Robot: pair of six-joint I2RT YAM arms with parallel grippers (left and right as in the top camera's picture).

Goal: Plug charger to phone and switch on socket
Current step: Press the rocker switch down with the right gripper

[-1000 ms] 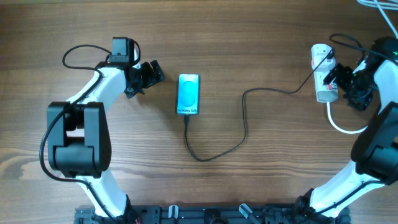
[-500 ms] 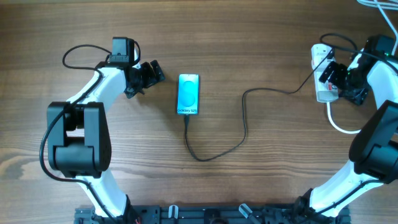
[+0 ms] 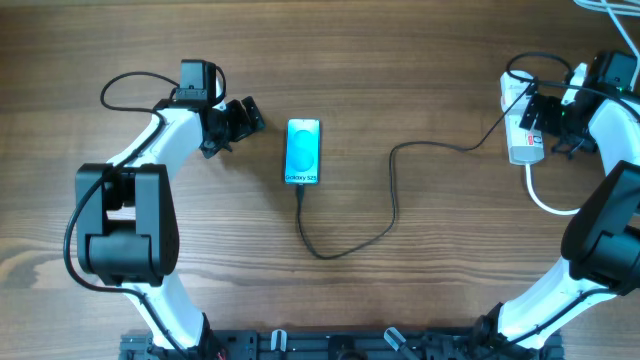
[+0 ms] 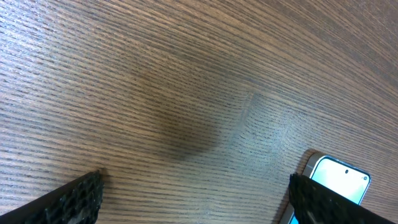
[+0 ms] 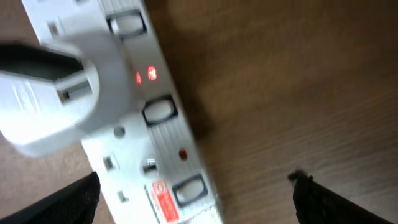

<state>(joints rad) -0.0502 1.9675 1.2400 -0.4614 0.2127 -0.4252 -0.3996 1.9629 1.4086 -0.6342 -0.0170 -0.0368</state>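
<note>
Spotted the phone point(image 3: 303, 152) flat on the wooden table point(image 3: 420, 60), about mid-table and nearer the left arm, teal screen up. Clocked its long axis running front-to-back, text edge toward the robot base. Followed the charger point(image 3: 392, 200), thin and black, out of that near edge, down into a loop, back up, then across to the socket point(image 3: 522, 150) at the far right. Found the socket lying roughly parallel to the phone, long axis also front-to-back but a bit tilted, with a white cord point(image 3: 541, 203) curling off its near end. Saw only the charger's slack lying between phone and socket.

Caught the left gripper point(image 3: 238, 128) just left of the phone and apart from it, jaws spread wide, holding nothing. Got just a corner of the phone in its wrist view.

Found the right gripper point(image 3: 545, 122) right beside the socket, jaws wide too, gripping nothing; couldn't tell about contact. Picked out a white plug point(image 5: 43, 93), a glowing red lamp point(image 5: 145, 74) and a rocker switch point(image 5: 158, 111) up close.

Also noticed a black arm cable point(image 3: 118, 88) looped at far left and white cables point(image 3: 610, 15) in the top right corner.
</note>
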